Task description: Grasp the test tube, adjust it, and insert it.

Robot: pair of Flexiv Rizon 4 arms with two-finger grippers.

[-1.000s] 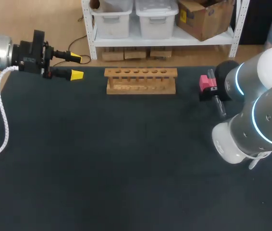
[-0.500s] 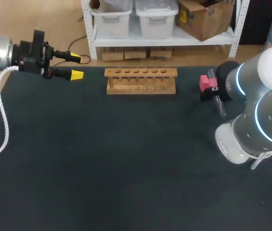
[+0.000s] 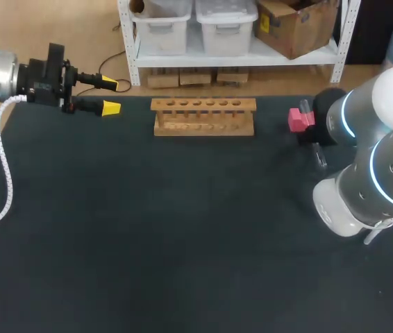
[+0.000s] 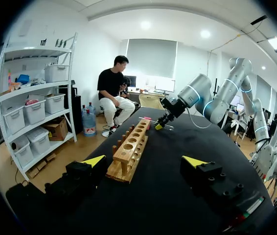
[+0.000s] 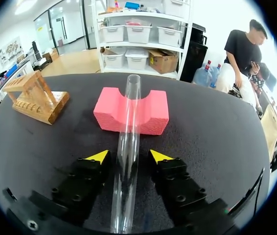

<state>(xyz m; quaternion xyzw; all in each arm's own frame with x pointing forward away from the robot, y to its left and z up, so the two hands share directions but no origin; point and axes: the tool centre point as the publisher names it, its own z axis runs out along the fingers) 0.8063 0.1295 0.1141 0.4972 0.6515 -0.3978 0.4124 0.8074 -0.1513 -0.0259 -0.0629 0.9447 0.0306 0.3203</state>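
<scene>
A clear glass test tube [image 5: 127, 147] lies in the notch of a pink foam block [image 5: 132, 110], its open end far from me and its near end running back between my right gripper's [image 5: 128, 156] fingers. Those yellow-tipped fingers flank the tube with a narrow gap on each side, so the gripper is open. In the head view the pink block [image 3: 296, 119] and part of the tube [image 3: 318, 157] show beside my right arm, which hides its gripper. The wooden rack [image 3: 203, 116] stands at the back middle. My left gripper [image 3: 107, 96] hangs open and empty at the table's far left corner.
The rack [image 4: 128, 154] has a row of several holes on top and lies ahead of my left gripper [image 4: 146, 161]. In the right wrist view the rack [image 5: 34, 98] sits well off to the side of the pink block. Dark table mat [image 3: 182, 229] spreads in front.
My right gripper's fingers have come in close around the test tube. The right arm has shifted slightly to the right. The left arm has not moved.
</scene>
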